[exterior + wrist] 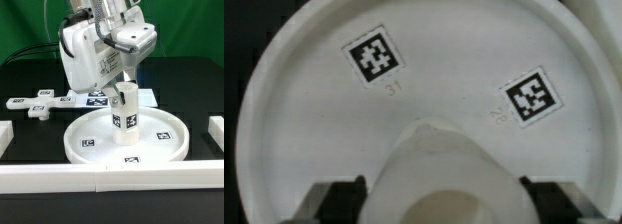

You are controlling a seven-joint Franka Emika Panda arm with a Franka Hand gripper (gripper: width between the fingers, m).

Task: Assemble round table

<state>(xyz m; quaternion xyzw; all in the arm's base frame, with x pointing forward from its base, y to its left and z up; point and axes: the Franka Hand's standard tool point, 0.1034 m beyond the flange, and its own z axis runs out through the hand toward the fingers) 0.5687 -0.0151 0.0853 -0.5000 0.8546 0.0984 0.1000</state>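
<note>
pinching the short cylinder leg (125, 112) between both fingers (345, 196), the gripper (124, 92) held it upright. large rimmed disc (85, 150) lay directly beneath the gripper, leg's lower end at its centre. small base piece (38, 107) sat well apart, toward the exterior view's left.

I can read no words or brand names anywhere. The only signs are a printed label on the gripper, tiny printed numbers and black-and-white square tags (88, 143). In the exterior view, three lie on the disc (110, 146) at lower centre, some are on the upright leg (124, 106), and others are on the marker board (100, 98) and small white parts (40, 106) at middle left. My wrist view shows two tags (375, 55) on the disc (438, 95).
</note>
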